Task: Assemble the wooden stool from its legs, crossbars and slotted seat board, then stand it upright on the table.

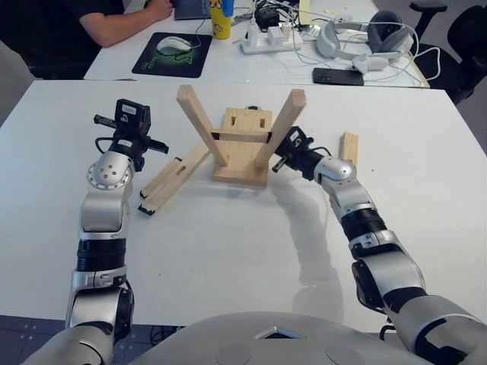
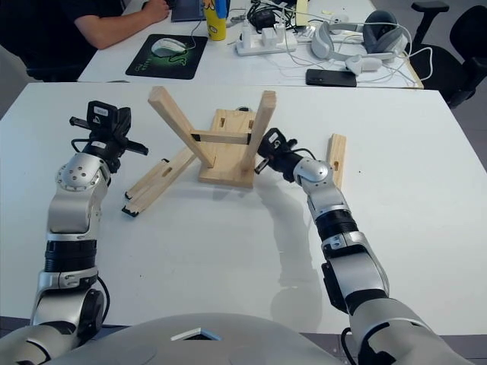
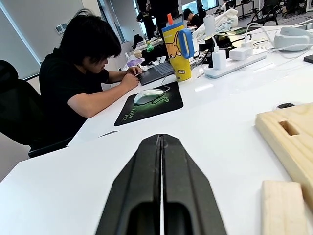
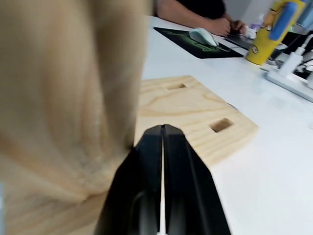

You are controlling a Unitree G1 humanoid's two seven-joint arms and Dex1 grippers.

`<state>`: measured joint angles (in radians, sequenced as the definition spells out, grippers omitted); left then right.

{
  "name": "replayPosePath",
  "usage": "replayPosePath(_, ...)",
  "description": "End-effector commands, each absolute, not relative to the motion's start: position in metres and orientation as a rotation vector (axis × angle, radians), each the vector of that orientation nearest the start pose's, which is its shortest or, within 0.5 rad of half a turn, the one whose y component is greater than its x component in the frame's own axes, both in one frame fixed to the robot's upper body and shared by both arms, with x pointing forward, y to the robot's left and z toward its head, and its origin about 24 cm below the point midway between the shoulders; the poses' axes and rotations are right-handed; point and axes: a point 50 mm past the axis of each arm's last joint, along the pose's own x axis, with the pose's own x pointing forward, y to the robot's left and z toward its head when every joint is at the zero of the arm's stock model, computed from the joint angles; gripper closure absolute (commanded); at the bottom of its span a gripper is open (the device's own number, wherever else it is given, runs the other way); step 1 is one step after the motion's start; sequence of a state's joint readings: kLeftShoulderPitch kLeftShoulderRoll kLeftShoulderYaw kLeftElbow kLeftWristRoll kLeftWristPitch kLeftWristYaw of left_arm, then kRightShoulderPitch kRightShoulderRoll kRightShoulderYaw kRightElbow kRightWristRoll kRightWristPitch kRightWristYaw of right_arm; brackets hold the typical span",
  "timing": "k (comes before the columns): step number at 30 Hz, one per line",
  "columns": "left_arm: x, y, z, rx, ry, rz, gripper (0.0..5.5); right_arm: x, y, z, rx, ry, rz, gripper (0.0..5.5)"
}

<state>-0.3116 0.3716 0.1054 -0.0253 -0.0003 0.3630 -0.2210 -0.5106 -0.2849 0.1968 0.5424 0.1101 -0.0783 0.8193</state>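
Observation:
The slotted seat board (image 1: 245, 169) lies flat at the middle of the white table. Two legs rise from it, the left leg (image 1: 199, 122) and the right leg (image 1: 281, 123), splayed apart and joined by a crossbar (image 1: 242, 137). A second leg pair (image 1: 171, 179) lies flat to the left of the board. One loose wooden piece (image 1: 348, 147) lies to its right. My right gripper (image 1: 283, 154) is shut, its tip against the base of the right leg (image 4: 63, 98), above the board (image 4: 195, 112). Left of the lying pair, my left gripper (image 3: 160, 139) is shut on nothing.
Behind the table stands a second desk with a mouse pad (image 1: 172, 53), a yellow cup (image 1: 221, 21), a power strip (image 1: 270, 36), headphones (image 1: 358, 38) and a phone (image 1: 337, 76). A person sits at its far left. The table's near half is bare.

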Motion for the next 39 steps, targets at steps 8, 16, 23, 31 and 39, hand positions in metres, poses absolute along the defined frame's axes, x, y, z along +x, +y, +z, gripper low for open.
replayPosePath(8, 0.306, 0.243, 0.126, 0.343, 0.039, -0.060, 5.49, 0.269, -0.128, 0.104, -0.171, 0.185, 1.260, 5.50)
replayPosePath(16, 0.308, 0.232, 0.119, 0.305, 0.039, -0.083, 5.49, 0.342, -0.140, 0.079, -0.376, 0.120, 0.753, 5.50)
replayPosePath(23, 0.311, 0.229, 0.114, 0.296, 0.053, -0.089, 5.49, 0.308, -0.051, 0.087, -0.297, -0.016, 1.115, 5.50)
replayPosePath(31, 0.313, 0.234, 0.116, 0.304, 0.051, -0.071, 5.49, 0.234, -0.037, 0.108, -0.150, 0.179, 1.607, 5.50)
replayPosePath(39, 0.304, 0.236, 0.111, 0.285, 0.062, -0.053, 5.49, 0.305, -0.106, 0.080, -0.555, 0.235, 1.040, 5.50)
